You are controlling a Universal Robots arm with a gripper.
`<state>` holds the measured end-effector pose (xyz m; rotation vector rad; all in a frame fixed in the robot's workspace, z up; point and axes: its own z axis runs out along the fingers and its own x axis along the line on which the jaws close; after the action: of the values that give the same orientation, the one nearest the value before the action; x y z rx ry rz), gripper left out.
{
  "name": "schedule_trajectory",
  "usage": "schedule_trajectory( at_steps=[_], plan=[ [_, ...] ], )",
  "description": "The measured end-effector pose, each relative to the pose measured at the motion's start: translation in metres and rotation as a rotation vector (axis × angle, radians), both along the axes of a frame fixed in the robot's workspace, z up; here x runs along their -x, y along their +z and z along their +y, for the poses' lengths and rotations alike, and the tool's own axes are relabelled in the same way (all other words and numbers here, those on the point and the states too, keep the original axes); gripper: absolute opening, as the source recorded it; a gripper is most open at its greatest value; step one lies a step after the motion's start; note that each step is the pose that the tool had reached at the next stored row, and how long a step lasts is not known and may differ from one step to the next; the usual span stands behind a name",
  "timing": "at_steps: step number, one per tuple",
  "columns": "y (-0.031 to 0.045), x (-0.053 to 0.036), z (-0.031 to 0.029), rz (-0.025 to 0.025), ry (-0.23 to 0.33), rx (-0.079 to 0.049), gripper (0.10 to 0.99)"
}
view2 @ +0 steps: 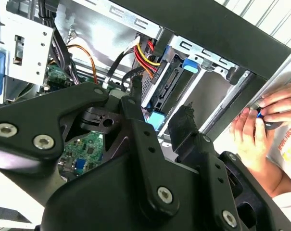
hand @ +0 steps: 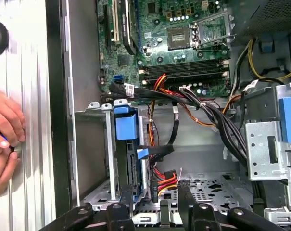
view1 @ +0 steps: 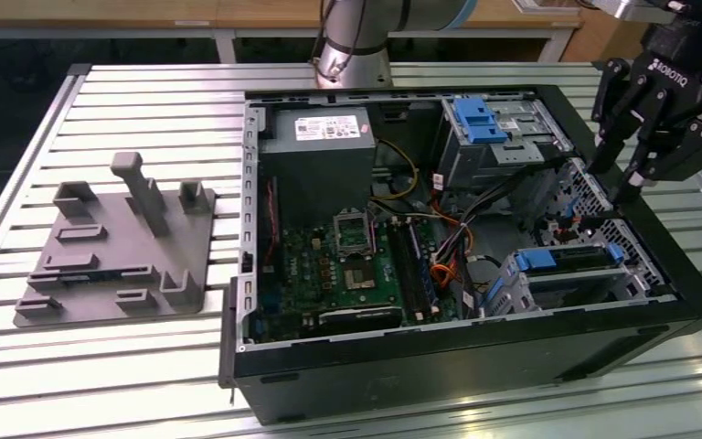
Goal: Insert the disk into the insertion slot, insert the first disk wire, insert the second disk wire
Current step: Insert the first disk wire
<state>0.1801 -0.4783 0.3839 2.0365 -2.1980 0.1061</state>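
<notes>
The disk, in its blue carrier, sits inside the insertion slot at the near corner of the open computer case, on the exterior view's right. In the first wrist view the disk stands in the cage. A blue-tipped wire and a red-yellow-black wire plug lie against its edge; I cannot tell if they are seated. My gripper hangs above the case's edge by the slot, open with a small gap and nothing between its fingers. The gripper points at the disk's connector side.
A person's hands work outside the case wall by the slot, and these hands are well away from my gripper. A taller cage with a blue latch, a cable bundle, the motherboard and a power supply crowd the case. A grey fixture lies on the slatted table.
</notes>
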Motion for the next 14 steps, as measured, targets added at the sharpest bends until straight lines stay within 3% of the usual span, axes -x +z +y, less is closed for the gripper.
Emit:
schedule_trajectory(
  at_steps=[8,14],
  plan=[
    [-0.0067,-0.0014,0.0001,0.0020,0.066,0.007,0.498],
    [-0.0148,-0.0028,0.0000,0.0021,0.068,0.010,0.498]
  ],
)
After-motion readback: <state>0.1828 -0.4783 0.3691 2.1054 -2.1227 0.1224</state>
